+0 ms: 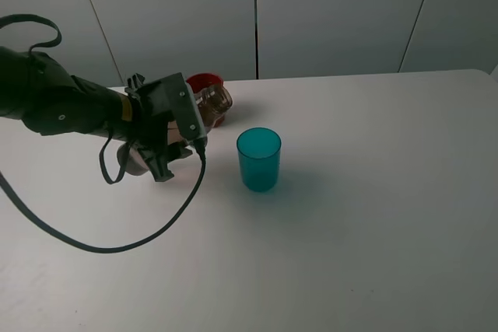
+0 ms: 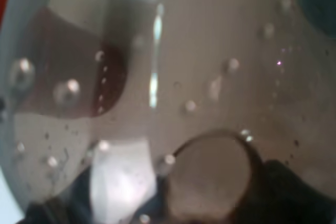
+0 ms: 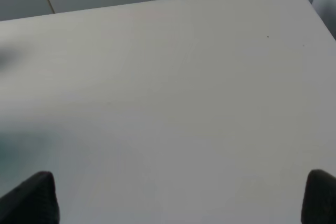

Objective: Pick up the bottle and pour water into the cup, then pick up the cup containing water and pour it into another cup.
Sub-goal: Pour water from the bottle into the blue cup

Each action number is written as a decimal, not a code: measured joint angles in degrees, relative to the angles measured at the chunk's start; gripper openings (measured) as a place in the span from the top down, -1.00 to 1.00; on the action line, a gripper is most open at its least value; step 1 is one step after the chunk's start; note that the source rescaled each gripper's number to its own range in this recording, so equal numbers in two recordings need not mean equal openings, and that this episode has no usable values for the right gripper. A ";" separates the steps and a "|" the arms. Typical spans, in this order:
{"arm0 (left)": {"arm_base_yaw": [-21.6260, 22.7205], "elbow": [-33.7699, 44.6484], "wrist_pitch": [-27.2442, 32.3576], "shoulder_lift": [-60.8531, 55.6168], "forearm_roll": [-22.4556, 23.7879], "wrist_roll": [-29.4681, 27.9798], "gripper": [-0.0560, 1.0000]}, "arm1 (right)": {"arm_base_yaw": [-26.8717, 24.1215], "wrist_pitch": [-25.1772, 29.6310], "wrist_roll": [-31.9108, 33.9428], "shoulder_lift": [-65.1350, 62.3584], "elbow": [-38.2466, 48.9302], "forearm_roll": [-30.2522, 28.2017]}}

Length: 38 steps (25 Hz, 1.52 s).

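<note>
The left gripper (image 1: 165, 152) is clamped on the bottle (image 1: 215, 104), held tilted just beside the upright cup (image 1: 258, 159), on its left-arm side. Near the cup, behind it, stands another cup (image 1: 204, 82), partly hidden by the bottle. The right gripper (image 3: 176, 198) has its 2 fingers wide apart.

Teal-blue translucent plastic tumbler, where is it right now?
In the exterior high view the teal-blue tumbler stands upright near the white table's middle, right of the tilted brownish clear plastic bottle and in front of the red-brown plastic cup.
</note>
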 joint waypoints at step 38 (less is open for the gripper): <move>-6.09 -14.12 20.27 6.26 25.65 -5.15 0.87 | 0.00 0.00 0.00 0.00 0.00 0.00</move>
